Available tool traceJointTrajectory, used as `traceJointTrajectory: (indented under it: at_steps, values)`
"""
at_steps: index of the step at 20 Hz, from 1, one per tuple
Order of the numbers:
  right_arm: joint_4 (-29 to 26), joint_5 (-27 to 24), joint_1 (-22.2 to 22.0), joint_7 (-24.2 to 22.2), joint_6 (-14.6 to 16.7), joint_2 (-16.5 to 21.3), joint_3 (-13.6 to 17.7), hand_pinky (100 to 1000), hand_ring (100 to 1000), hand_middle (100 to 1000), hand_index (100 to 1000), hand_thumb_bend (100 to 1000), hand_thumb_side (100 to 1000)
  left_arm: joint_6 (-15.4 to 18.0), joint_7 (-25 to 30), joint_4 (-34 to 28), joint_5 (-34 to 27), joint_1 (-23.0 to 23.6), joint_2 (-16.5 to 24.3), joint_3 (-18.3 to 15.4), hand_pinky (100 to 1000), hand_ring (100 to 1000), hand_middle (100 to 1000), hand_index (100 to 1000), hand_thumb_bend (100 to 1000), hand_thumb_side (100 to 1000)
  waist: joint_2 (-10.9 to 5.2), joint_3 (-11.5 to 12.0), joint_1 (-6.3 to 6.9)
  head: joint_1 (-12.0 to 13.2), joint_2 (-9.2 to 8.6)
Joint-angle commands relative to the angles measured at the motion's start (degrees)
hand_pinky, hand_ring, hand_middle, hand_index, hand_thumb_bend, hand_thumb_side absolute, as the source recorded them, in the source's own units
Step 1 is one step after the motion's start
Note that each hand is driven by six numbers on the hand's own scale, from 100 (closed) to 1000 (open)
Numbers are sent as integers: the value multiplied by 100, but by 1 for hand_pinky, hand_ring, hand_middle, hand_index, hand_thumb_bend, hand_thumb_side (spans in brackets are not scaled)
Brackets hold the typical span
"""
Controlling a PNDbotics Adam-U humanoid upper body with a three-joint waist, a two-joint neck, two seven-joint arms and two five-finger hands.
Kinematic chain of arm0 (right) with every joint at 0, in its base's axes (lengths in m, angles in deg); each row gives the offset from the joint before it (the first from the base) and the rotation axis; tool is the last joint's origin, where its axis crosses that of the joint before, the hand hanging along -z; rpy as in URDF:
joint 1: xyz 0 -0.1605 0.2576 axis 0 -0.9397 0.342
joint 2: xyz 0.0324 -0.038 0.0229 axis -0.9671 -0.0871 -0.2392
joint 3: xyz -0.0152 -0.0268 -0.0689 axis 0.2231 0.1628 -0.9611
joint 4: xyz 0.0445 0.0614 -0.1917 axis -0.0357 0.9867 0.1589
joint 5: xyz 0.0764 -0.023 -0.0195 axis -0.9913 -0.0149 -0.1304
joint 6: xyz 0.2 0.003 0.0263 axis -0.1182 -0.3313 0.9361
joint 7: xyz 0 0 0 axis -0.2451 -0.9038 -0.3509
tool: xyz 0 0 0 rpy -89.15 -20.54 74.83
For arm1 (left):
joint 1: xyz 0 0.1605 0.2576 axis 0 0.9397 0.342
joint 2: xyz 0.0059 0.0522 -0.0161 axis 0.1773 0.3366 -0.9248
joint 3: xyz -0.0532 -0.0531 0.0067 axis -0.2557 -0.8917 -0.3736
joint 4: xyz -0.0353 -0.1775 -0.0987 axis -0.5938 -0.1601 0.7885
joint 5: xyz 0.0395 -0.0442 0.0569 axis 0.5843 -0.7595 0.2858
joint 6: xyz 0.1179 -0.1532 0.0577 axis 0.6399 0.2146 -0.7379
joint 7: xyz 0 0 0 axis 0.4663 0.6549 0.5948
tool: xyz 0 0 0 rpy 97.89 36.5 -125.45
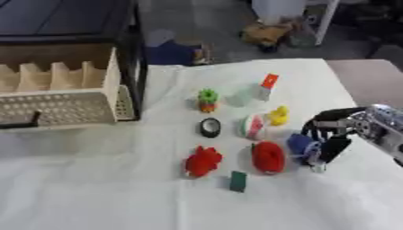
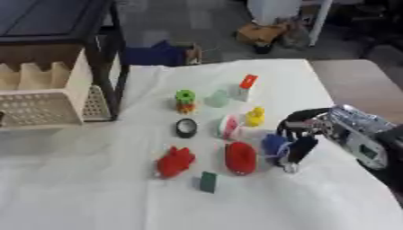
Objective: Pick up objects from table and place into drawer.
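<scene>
- Small blue object (image 1: 300,144) sits at the right of the cluster on the white cloth-covered table (image 1: 102,188), just beside the red oval object (image 1: 268,157)
- Right hand (image 1: 329,143) comes in from the right edge; its dark fingers are curled round the blue object, which shows on the hand's left side
- Left hand shows in neither view
- Other items lie apart on the cloth: red lumpy toy (image 1: 203,161), dark green flat block (image 1: 238,181), black ring (image 1: 209,127), red-and-white round item (image 1: 252,126), yellow toy (image 1: 278,115), green-topped stacked toy (image 1: 207,99), pale green item (image 2: 217,99), white block with orange top (image 1: 266,86)
- Cream perforated drawer (image 1: 71,108) stands pulled out at the left, with upright dividers inside, in a black frame (image 1: 135,54)
</scene>
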Motion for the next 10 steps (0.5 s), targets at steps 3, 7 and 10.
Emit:
traceJointTrajectory:
  at_steps: [3,7,10]
  values:
    - [87,112,65,30,-58,118,37,646,749,719,920,391,505,20,24,-68,-22,-36,82,-65,100,100,100,661,351,1000,-61,11,3,-46,-52]
    - [117,108,73,25,-58,93,22,640,747,718,918,383,502,21,34,-68,-38,-33,78,-70,100,100,100,659,343,1000,-51,19,11,-65,-57]
    - [127,84,93,11,-58,74,5,636,750,717,913,377,505,25,44,-68,-51,-28,77,-68,100,100,100,657,340,1000,-48,20,12,-73,-60]
